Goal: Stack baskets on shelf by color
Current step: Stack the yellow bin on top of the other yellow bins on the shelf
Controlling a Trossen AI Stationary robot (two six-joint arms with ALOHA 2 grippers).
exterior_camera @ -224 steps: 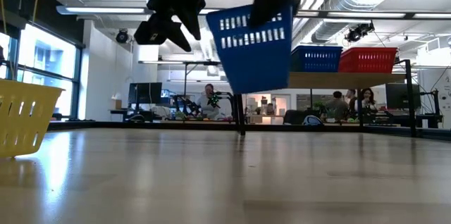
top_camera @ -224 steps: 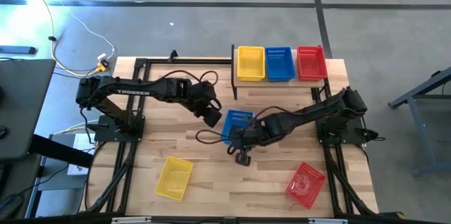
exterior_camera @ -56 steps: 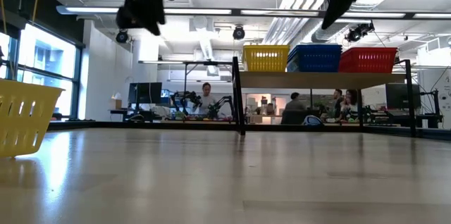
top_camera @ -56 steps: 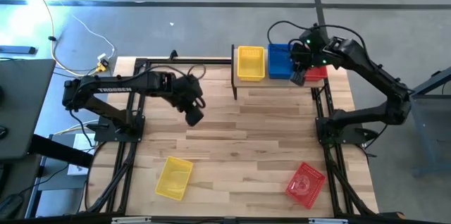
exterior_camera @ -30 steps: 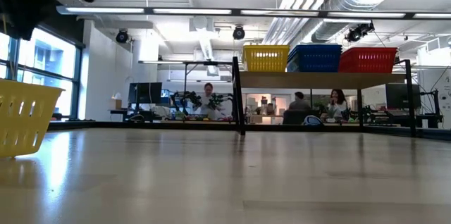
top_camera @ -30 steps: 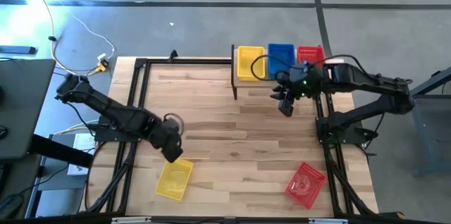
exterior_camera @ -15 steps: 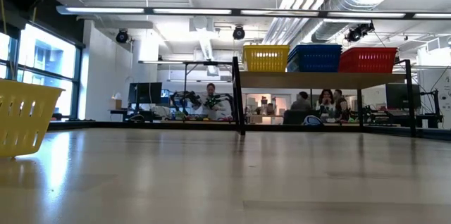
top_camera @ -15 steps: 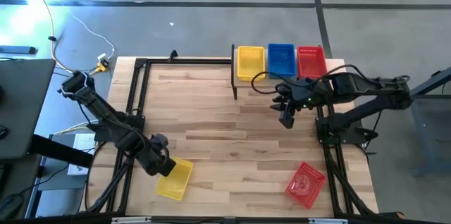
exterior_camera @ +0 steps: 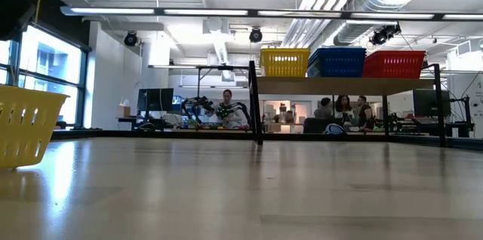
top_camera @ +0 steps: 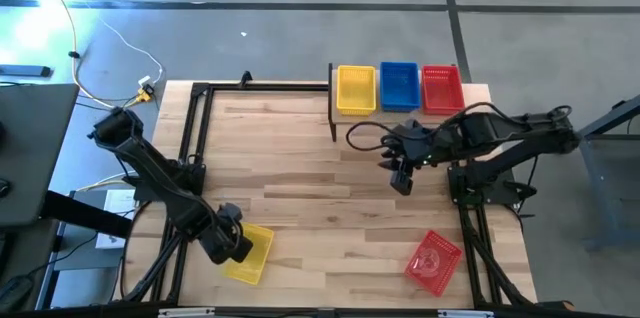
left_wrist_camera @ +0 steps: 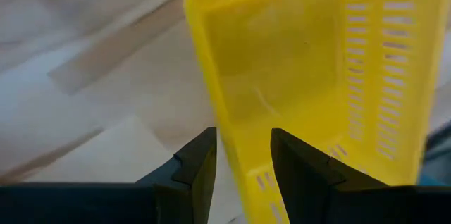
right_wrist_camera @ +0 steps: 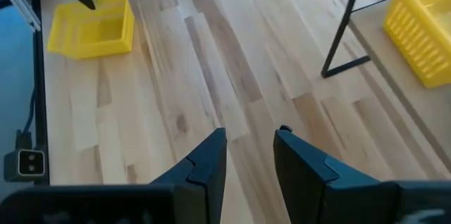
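Left gripper: your left gripper (left_wrist_camera: 243, 160) sits low at the table's near-left corner, jaws parted and holding nothing, one finger on either side of the loose yellow basket's (top_camera: 249, 253) rim wall.

Right gripper: your right gripper (top_camera: 401, 180) hangs above the right-centre of the table (top_camera: 300, 158), jaws apart and empty, well clear of everything.

Loose yellow basket: it lies near the front edge, left of centre, skewed to the table's edges. In the low view it shows at the far left (exterior_camera: 26, 127).

Loose red basket: the red basket (top_camera: 434, 262) lies near the front-right corner, also skewed, untouched.

Shelf: the shelf (exterior_camera: 355, 84) stands along the back edge, right of centre, carrying the yellow stack (top_camera: 356, 89), blue stack (top_camera: 399, 87) and red stack (top_camera: 442, 88) side by side.

Stage (judged): pick-up of the yellow basket is about to start; closing on the wall is not yet done.

Risk 1: a thin, perforated wall gives little purchase, so a shallow bite may slip on the lift.

Risk 2: gripped at one edge, the basket will likely hang tilted and could catch the shelf edge or the neighbouring blue stack.

Risk 3: pressing down before closing could skid the light basket off the front edge.
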